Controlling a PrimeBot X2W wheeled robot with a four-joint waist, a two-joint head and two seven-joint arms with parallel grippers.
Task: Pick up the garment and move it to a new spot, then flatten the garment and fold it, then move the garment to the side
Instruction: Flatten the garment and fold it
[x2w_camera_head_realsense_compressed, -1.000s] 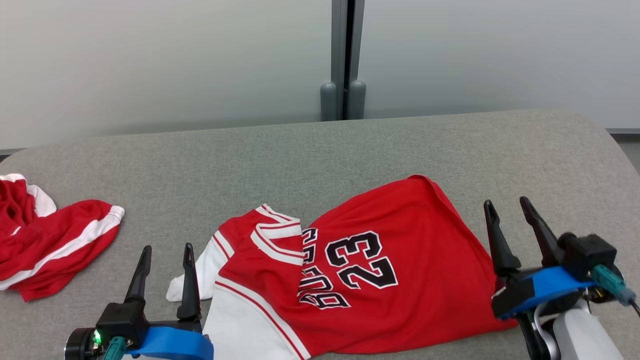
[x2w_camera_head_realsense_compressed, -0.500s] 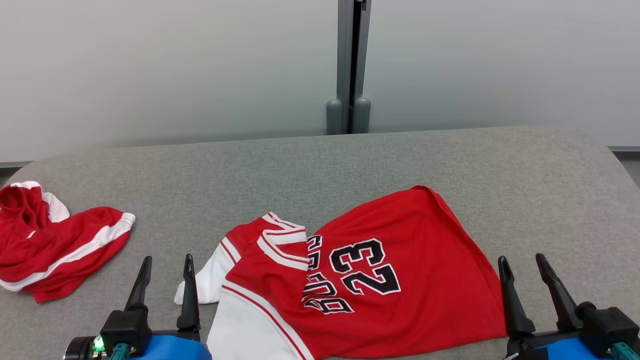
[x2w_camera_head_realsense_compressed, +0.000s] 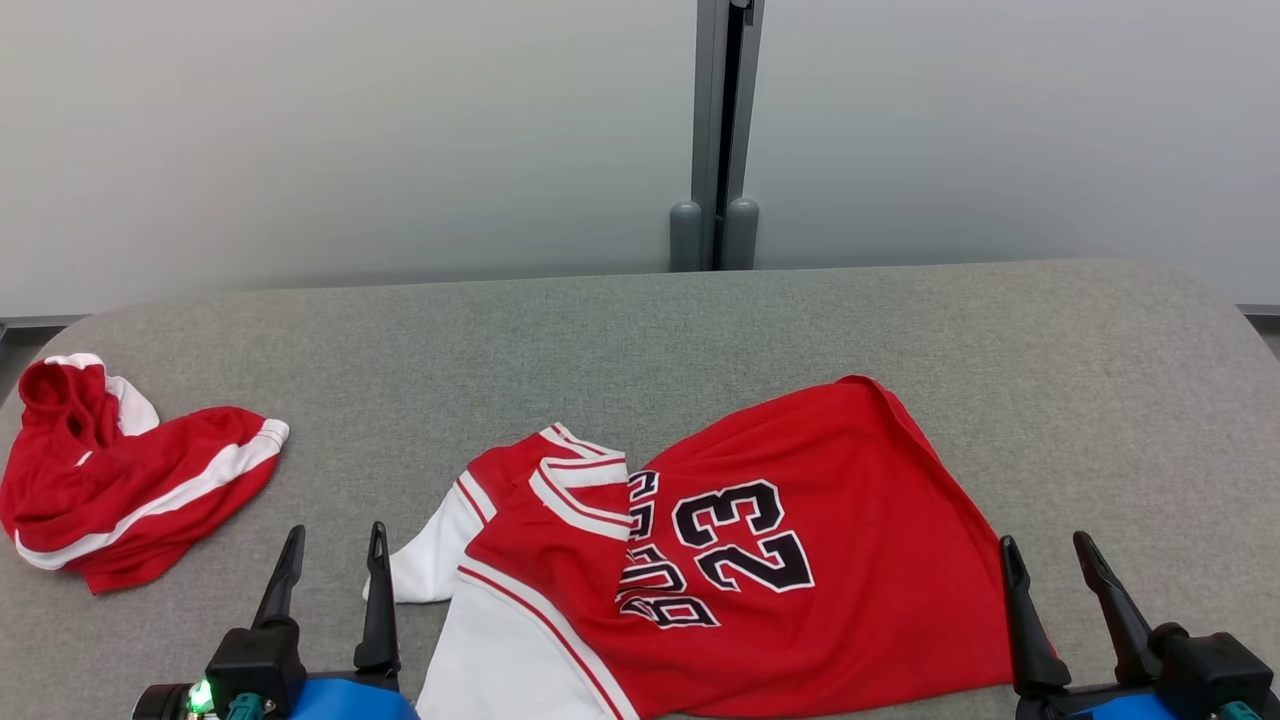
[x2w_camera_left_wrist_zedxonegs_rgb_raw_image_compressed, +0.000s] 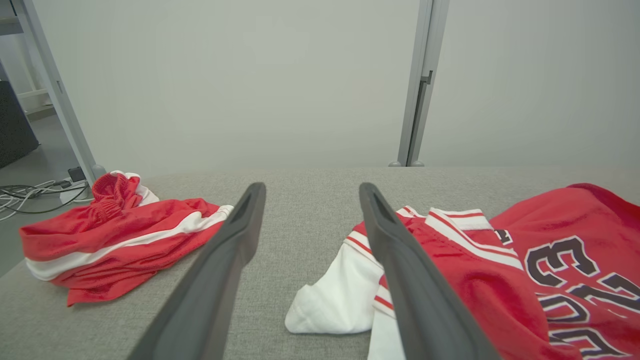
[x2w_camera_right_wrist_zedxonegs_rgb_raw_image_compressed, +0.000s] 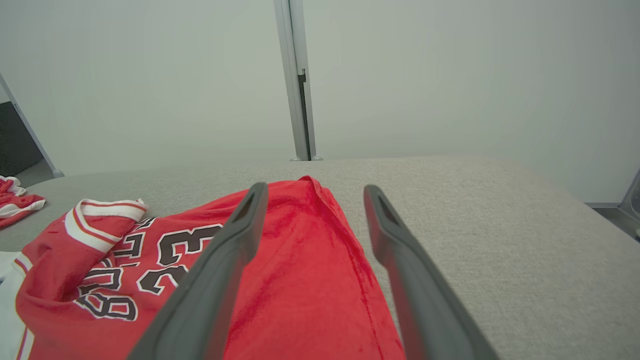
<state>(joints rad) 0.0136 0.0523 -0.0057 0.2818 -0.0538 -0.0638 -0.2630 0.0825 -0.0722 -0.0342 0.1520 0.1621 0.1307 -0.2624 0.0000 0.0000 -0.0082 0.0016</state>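
The garment (x2w_camera_head_realsense_compressed: 790, 570) is a red jersey with white sleeves and a black 23. It lies crumpled on the grey table (x2w_camera_head_realsense_compressed: 600, 340), with its collar folded over at the left. My left gripper (x2w_camera_head_realsense_compressed: 336, 535) stands open at the near edge, just left of the white sleeve (x2w_camera_left_wrist_zedxonegs_rgb_raw_image_compressed: 335, 300), with nothing between its fingers. My right gripper (x2w_camera_head_realsense_compressed: 1046, 545) is open at the jersey's right hem, also empty. In the left wrist view the left gripper (x2w_camera_left_wrist_zedxonegs_rgb_raw_image_compressed: 312, 190) points past the sleeve. In the right wrist view the right gripper (x2w_camera_right_wrist_zedxonegs_rgb_raw_image_compressed: 316, 190) straddles the garment's (x2w_camera_right_wrist_zedxonegs_rgb_raw_image_compressed: 300, 280) red hem edge from above.
A second red garment with white stripes (x2w_camera_head_realsense_compressed: 130, 480) lies bunched at the table's left end, also in the left wrist view (x2w_camera_left_wrist_zedxonegs_rgb_raw_image_compressed: 120, 230). A grey post (x2w_camera_head_realsense_compressed: 722, 130) stands against the pale wall behind the table. Bare table surface stretches behind and right of the jersey.
The head camera has shifted, moving the whole picture right and down. My right gripper has moved a little, staying at about the same height. The jersey has not moved.
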